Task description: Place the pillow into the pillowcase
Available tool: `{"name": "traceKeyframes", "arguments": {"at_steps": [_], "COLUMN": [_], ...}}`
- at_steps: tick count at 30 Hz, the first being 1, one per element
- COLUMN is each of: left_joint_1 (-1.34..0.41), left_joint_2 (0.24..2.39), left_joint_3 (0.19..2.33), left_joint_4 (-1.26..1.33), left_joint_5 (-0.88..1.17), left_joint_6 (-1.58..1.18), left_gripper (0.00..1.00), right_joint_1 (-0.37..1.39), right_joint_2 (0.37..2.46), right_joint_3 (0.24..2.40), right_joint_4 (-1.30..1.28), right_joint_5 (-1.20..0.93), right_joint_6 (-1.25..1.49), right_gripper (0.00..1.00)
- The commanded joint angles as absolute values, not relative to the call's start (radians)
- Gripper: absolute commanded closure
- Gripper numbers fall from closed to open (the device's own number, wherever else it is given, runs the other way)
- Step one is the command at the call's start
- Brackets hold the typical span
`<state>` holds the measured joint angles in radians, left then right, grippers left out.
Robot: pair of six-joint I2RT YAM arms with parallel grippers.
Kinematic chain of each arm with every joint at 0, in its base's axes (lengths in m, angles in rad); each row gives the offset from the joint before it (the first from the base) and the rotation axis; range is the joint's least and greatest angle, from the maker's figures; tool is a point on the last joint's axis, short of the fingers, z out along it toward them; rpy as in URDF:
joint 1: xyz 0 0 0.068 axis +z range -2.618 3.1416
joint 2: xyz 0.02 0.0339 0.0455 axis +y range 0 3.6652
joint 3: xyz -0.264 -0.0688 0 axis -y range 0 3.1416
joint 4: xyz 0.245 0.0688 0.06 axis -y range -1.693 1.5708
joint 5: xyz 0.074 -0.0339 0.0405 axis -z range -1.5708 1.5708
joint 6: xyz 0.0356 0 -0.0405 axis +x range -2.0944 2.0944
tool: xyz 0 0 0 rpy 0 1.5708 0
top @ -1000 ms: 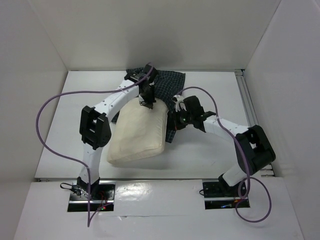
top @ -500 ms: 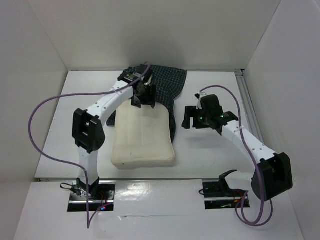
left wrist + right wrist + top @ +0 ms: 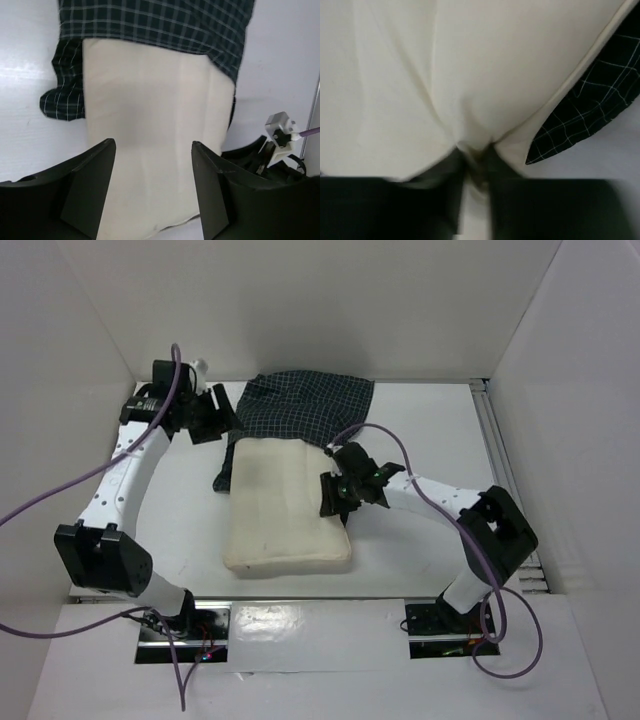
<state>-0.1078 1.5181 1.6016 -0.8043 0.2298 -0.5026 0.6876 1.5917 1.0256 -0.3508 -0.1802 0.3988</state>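
My right wrist camera shows what the overhead view cannot. My right end effector [image 3: 475, 170] is pinched tight on a fold of the pillow [image 3: 420, 75], the cream cloth gathered between its blurred fingers. A corner of the pillowcase [image 3: 590, 110] lies just beside it.

From above, that arm is bent at the elbow and reaches leftward to the pillow's right edge, near the middle of the worktop [image 3: 180, 530]. My left arm stretches toward the far left corner. My left end effector [image 3: 153, 145] is spread wide with nothing between its fingers, facing the pillow.

There is one pillow and one pillowcase. The pillowcase lies at the far edge and covers the pillow's far end; I cannot tell whether that end is inside it.
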Motion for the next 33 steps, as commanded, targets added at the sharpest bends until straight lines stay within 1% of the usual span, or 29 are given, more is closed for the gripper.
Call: {"name": "traceKeyframes", "arguments": {"at_steps": [1, 3, 5, 6, 7, 8, 9, 10, 11, 12, 13, 15, 16, 18, 22, 25, 27, 30, 33], "left_joint_1": [-0.074, -0.057, -0.046, -0.046, -0.046, -0.046, -0.046, -0.046, -0.046, -0.058, -0.075, -0.11, -0.151, -0.205, -0.343, -0.367, -0.377, -0.386, -0.414], "left_joint_2": [1.505, 1.505, 1.494, 1.494, 1.482, 1.482, 1.473, 1.473, 1.473, 1.473, 1.473, 1.473, 1.464, 1.454, 1.443, 1.474, 1.496, 1.555, 1.62], "left_joint_3": [1.505, 1.438, 1.387, 1.341, 1.318, 1.293, 1.24, 1.214, 1.189, 1.136, 1.108, 1.034, 1.017, 0.98, 0.847, 0.795, 0.76, 0.747, 0.747], "left_joint_4": [-0.769, -0.769, -0.749, -0.733, -0.707, -0.687, -0.669, -0.652, -0.617, -0.594, -0.568, -0.488, -0.468, -0.425, -0.222, -0.135, -0.039, 0.059, 0.116], "left_joint_5": [0.258, 0.249, 0.262, 0.262, 0.29, 0.302, 0.302, 0.302, 0.302, 0.302, 0.316, 0.316, 0.316, 0.316, 0.316, 0.261, 0.242, 0.251, 0.262], "left_joint_6": [-0.54, -0.549, -0.549, -0.549, -0.549, -0.549, -0.561, -0.572, -0.581, -0.6, -0.612, -0.626, -0.626, -0.638, -0.722, -0.771, -0.781, -0.79, -0.799], "left_gripper": [0.25, 0.23, 0.19, 0.19, 0.18, 0.14, 0.12, 0.11, 0.11, 0.1, 0.1, 0.1, 0.12, 0.12, 0.14, 0.14, 0.16, 0.17, 0.21], "right_joint_1": [0.675, 0.625, 0.504, 0.455, 0.363, 0.327, 0.309, 0.308, 0.319, 0.33, 0.356, 0.469, 0.541, 0.604, 0.762, 0.762, 0.762, 0.762, 0.753], "right_joint_2": [1.597, 1.554, 1.464, 1.441, 1.413, 1.413, 1.413, 1.431, 1.449, 1.46, 1.46, 1.451, 1.437, 1.427, 1.454, 1.502, 1.502, 1.493, 1.493], "right_joint_3": [1.0, 0.979, 0.979, 1.004, 1.021, 1.043, 1.064, 1.112, 1.141, 1.166, 1.196, 1.206, 1.218, 1.218, 1.198, 1.21, 1.21, 1.201, 1.201], "right_joint_4": [-0.356, -0.399, -0.477, -0.501, -0.54, -0.554, -0.554, -0.569, -0.596, -0.597, -0.597, -0.555, -0.542, -0.511, -0.48, -0.503, -0.493, -0.492, -0.517], "right_joint_5": [-0.18, -0.084, 0.001, 0.067, 0.083, 0.083, 0.101, 0.11, 0.11, 0.095, 0.112, 0.156, 0.187, 0.187, 0.222, 0.219, 0.206, 0.186, 0.173], "right_joint_6": [0.44, 0.413, 0.374, 0.361, 0.329, 0.315, 0.304, 0.304, 0.304, 0.304, 0.304, 0.316, 0.301, 0.25, 0.187, 0.198, 0.21, 0.21, 0.21], "right_gripper": [0.99, 1.0, 1.0, 1.0, 1.0, 1.0, 0.92, 0.62, 0.09, 0.0, 0.0, 0.0, 0.0, 0.0, 0.0, 0.0, 0.0, 0.0, 0.0]}}
